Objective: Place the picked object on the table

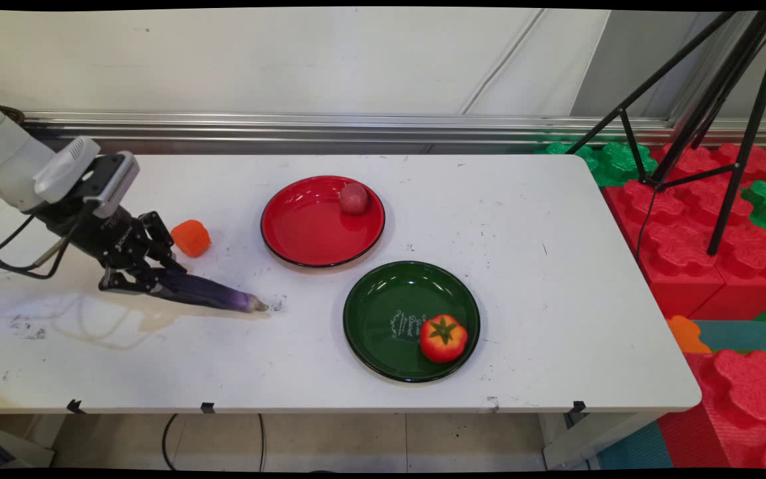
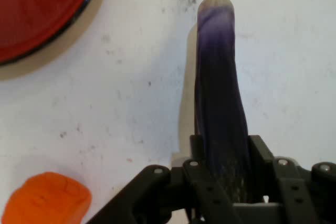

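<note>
A long purple eggplant (image 1: 213, 297) is held over the white table (image 1: 556, 299) at the left, its green-tipped end pointing right. My black gripper (image 1: 147, 283) is shut on its thick end, low over the table. In the hand view the eggplant (image 2: 219, 93) runs up from between the fingers (image 2: 260, 153), which press on both its sides. An orange toy vegetable (image 1: 191, 237) sits just behind the gripper; in the hand view this orange piece (image 2: 47, 200) shows at the bottom left.
A red plate (image 1: 303, 226) holding a small reddish ball (image 1: 354, 197) stands at the table's middle. A green plate (image 1: 383, 313) with a toy tomato (image 1: 443, 338) sits nearer the front. A black tripod (image 1: 722, 126) and big foam blocks (image 1: 682, 246) are off the right edge.
</note>
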`<state>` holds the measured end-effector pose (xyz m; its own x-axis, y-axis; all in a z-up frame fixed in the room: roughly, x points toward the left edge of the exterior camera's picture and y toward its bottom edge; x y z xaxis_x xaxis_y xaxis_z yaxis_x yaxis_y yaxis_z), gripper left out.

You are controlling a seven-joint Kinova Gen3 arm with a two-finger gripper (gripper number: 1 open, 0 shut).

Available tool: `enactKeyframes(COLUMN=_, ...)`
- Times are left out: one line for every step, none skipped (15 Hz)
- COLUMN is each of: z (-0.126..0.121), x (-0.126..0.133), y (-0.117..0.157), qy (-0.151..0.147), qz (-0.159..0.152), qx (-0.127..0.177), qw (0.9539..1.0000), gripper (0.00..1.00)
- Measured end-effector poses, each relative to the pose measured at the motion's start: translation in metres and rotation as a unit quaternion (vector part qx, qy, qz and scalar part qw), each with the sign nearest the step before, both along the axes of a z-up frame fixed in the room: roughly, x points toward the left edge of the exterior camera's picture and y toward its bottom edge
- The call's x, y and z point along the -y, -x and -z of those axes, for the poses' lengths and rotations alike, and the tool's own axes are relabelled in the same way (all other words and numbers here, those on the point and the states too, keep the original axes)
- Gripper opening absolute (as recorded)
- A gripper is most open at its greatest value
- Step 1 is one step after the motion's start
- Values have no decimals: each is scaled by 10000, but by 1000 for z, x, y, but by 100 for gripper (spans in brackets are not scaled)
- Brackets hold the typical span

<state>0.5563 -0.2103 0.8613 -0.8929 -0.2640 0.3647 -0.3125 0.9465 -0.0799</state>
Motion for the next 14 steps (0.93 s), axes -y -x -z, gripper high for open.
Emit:
enactKeyframes(z=5, x=0, y=-2, qy=-20, qz=-16, qx=23, qw=10000, gripper=0)
enactKeyframes(z=8, x=0, y=-4, qy=-31, qz=-27, qx=31, qw=10000, gripper=0)
enactKeyframes(z=12, x=1, y=-5, qy=-45, qz=-46, qx=39, qw=10000, gripper=0)
enactKeyframes(z=15, x=1, y=-6, qy=-54, qz=-62, qx=39, qw=10000, gripper=0)
enactKeyframes(z=18, x=1, y=-7, qy=-63, qz=-82, qx=38, qw=9999, gripper=0)
enactKeyframes(z=21, x=2, y=-8, qy=-70, qz=-96, qx=33, qw=9999, gripper=0)
enactKeyframes(z=24, x=2, y=-9, qy=-80, qz=-117, qx=28, qw=9999, gripper=0)
enactKeyframes(z=26, x=3, y=-9, qy=-86, qz=-127, qx=24, qw=9999, gripper=100)
enactKeyframes(z=29, x=3, y=-10, qy=-93, qz=-139, qx=20, qw=9999, gripper=100)
enactKeyframes(z=30, x=3, y=-11, qy=-98, qz=-153, qx=16, qw=9998, gripper=100)
enactKeyframes(z=32, x=3, y=-12, qy=-103, qz=-174, qx=7, qw=9998, gripper=100)
enactKeyframes(z=32, x=3, y=-12, qy=-107, qz=-187, qx=0, qw=9998, gripper=100)
enactKeyframes(z=33, x=3, y=-13, qy=-109, qz=-216, qx=-15, qw=9997, gripper=100)
enactKeyframes(z=33, x=3, y=-14, qy=-113, qz=-241, qx=-30, qw=9996, gripper=100)
